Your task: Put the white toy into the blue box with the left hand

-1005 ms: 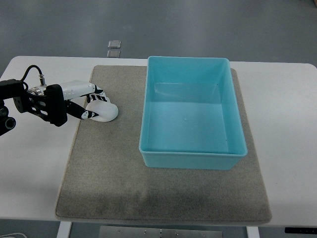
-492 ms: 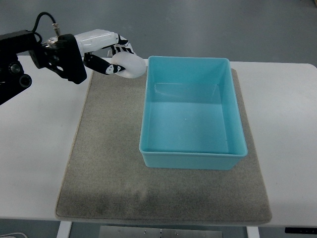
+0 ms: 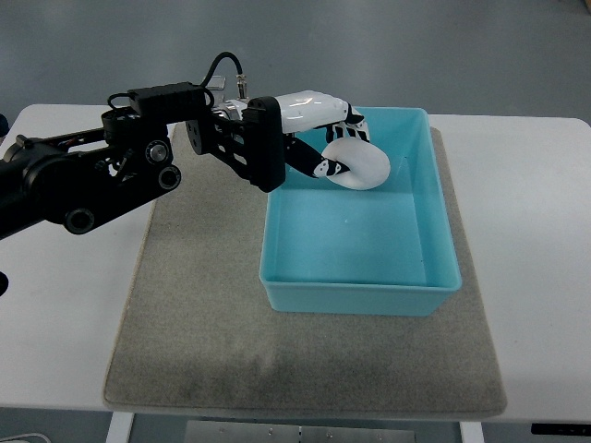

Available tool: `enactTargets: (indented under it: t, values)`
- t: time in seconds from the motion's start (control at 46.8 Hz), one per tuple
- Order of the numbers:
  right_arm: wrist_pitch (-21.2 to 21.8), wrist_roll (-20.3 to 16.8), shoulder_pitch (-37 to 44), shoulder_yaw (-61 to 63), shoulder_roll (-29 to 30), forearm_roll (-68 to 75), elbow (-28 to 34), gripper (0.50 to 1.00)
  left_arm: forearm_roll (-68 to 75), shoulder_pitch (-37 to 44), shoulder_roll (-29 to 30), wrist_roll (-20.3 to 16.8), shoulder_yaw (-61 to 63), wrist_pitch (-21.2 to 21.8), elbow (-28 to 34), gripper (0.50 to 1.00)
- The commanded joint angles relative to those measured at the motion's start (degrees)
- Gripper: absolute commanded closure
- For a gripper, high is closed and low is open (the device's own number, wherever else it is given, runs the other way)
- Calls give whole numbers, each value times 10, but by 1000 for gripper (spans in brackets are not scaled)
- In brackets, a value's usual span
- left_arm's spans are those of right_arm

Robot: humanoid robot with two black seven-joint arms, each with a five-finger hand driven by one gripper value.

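Top view of the release step. The left hand (image 3: 323, 129), its arm entering from the picture's left edge, reaches over the far left part of the blue box (image 3: 358, 208). Its fingers (image 3: 355, 125) are curled around the white toy (image 3: 358, 166), which hangs inside the outline of the box, above its floor and nearer the far wall than the near one; whether it touches the floor cannot be told from this angle. The box stands on a grey mat (image 3: 199, 314) on the white counter (image 3: 536, 240). The right hand is out of view.

Judged from this position, the carry is nearly complete and the drop remains. A good release would likely bring the hand down toward the floor of the box before the fingers loosen, so that the rounded toy does not bounce or roll against a wall. Because the forearm crosses the left rim of the box, the descent should stay shallow there to avoid pushing the box along the mat. The fingers should then spread fully, so the toy does not catch on them as the hand lifts away.
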Motion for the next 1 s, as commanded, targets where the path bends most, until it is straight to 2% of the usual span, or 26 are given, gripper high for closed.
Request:
enactTargets:
  t: [0.0,0.257,0.342,0.363,0.406,0.47,0.599,0.663,0.855,0.983]
  values:
    - [0,0,0,0,0,0,0,564,2,0,-6,1,23,-3,1,1000]
    - [0,0,0,0,0,-1,0,564,4,1,-13,7,67,-3,5,997]
    - [0,-1,0,0,0,0,0,564,4,2,-13,8,66,-3,5,691]
    - [0,0,0,0,0,0,0,564,4,2,-13,8,66,-3,5,635]
    - [0,0,0,0,0,0,0,564,3,3,-13,8,66,-3,5,577]
    - [0,0,0,0,0,0,0,564,2,4,-13,8,66,-4,4,538]
    - [0,0,0,0,0,-1,0,564,-1,10,-11,8,65,-4,2,531]
    - [0,0,0,0,0,0,0,564,-7,12,-8,8,65,-3,2,508]
    - [0,-1,0,0,0,0,0,564,-15,15,-2,8,50,8,3,508]
    - [0,0,1,0,0,0,0,564,-84,17,13,8,29,9,5,508]
